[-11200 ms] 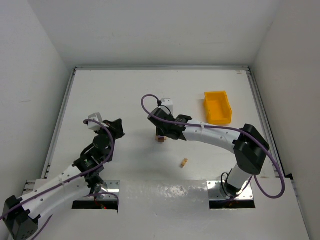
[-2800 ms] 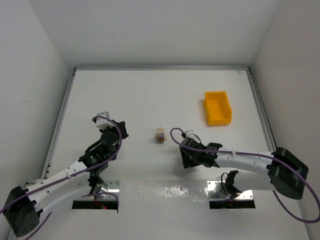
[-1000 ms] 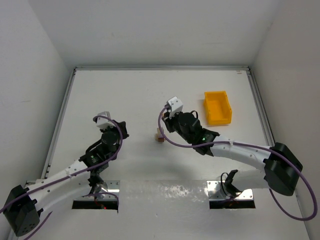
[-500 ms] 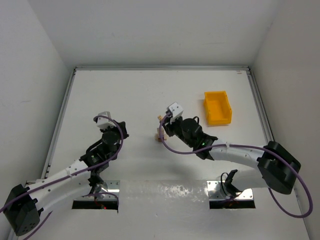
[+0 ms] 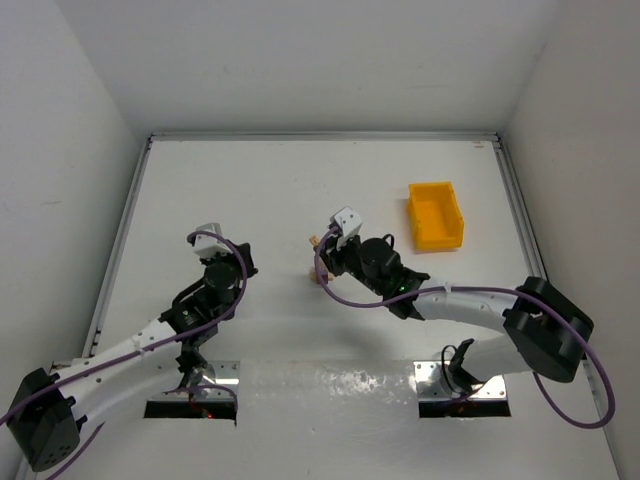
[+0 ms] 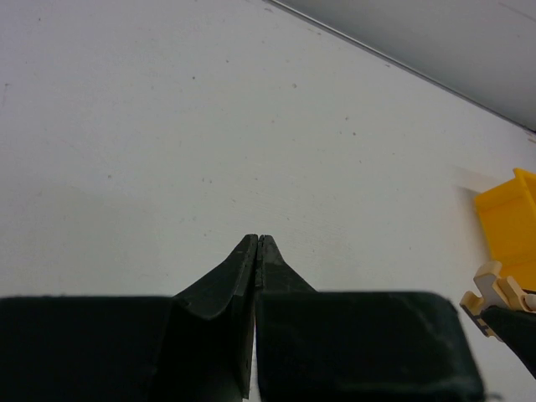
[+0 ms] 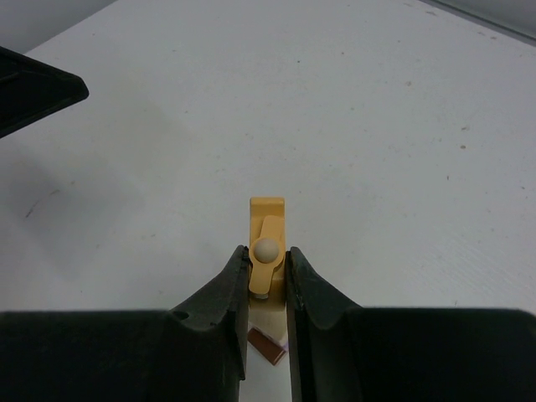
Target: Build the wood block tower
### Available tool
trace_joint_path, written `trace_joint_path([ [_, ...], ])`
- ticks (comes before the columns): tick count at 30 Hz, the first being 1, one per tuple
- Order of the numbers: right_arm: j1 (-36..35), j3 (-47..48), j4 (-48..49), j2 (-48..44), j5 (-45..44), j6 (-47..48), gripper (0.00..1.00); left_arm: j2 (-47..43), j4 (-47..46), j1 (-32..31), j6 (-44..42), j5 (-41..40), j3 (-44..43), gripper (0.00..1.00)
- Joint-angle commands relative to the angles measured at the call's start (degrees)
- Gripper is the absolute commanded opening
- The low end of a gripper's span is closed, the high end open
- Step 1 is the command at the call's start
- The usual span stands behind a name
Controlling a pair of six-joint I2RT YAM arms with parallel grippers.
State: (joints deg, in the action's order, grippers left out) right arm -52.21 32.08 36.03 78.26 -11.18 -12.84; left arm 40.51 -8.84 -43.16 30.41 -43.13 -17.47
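1. The left claw [image 6: 258, 244] is hanging still in the air, over the left side of the counter [image 5: 250, 190]. Its fingers are pressed together tip to tip with nothing between them. It is taking no part in the placement.
2. The right claw [image 7: 267, 255] is reaching in toward the middle of the counter. It is pinching a pale tan block [image 7: 266, 219] between both fingers, and the block's upper part is showing above the fingertips.
3. The wood block tower [image 5: 314, 274] is standing near the middle of the counter, just in front of the right claw in the overhead view. In the right wrist view, a pale face and a dark brown and purple edge of the tower are showing low down between the fingers, directly beneath the held block.
4. The step in hand is judged to be the placement of the pale tan block on top of the tower. Whether the block is already touching the stack cannot be told from these views.
5. The next move is judged to be calling for the following:
   - keeping the block centred over the top face of the stack;
   - lowering it straight down until it seats;
   - spreading the fingers gently, so that neither one is dragging the stack sideways.
6. The yellow bin [image 5: 413, 212] is sitting farther back and to the right, well apart from the tower.
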Motion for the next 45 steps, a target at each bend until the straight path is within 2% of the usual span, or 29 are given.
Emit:
trace_joint_path([
  [1,0.09,-0.26,3.96,0.49,1.68,-1.57,0.14,0.09,-2.15,-0.7,-0.36,-0.63,-1.95,0.0],
  [15,0.09,-2.72,7.56,1.63,2.57,-2.89,0.14,0.53,-2.32,-0.7,-0.53,-0.72,-1.95,0.0],
  [45,0.09,-3.6,8.27,2.95,1.78,-2.36,0.16,1.06,-2.58,-0.7,-0.71,-0.81,-1.95,0.0],
])
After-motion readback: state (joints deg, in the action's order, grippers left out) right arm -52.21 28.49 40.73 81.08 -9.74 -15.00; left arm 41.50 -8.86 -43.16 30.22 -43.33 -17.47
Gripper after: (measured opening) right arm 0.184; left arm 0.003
